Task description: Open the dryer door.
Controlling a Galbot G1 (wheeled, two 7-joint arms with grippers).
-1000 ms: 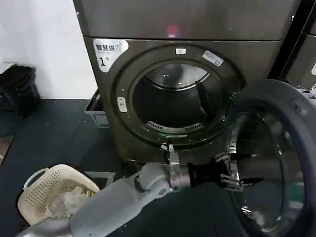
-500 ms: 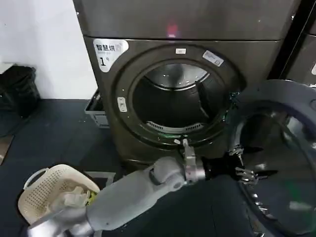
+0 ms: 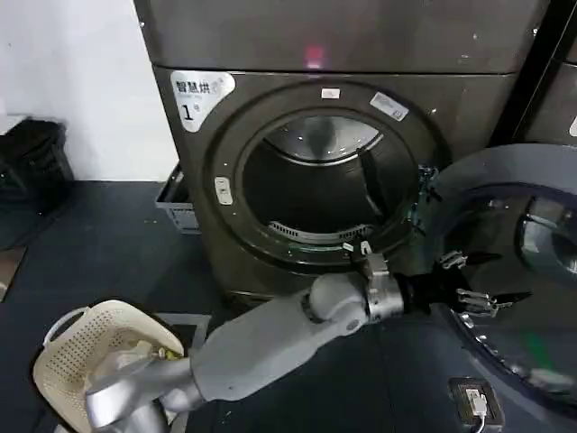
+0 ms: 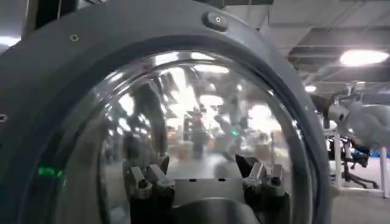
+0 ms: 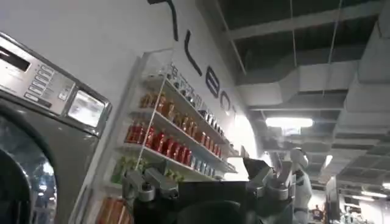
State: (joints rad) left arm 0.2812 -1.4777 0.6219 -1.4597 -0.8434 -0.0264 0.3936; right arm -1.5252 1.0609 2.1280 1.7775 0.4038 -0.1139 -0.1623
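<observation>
Swung further out since a second ago, the dryer door (image 3: 518, 271) now stands wide to the right of the drum opening (image 3: 315, 185), its grey inner rim and domed glass facing the room. The left hand (image 3: 469, 293) has followed it, arm stretched across below the opening, fingers spread and released against the door's inner face rather than clenched on anything. With the drum fully exposed, the job looks essentially done; the left arm is still pushing the door wider, while the right hand (image 5: 207, 185) hangs open, away from the door.
</observation>
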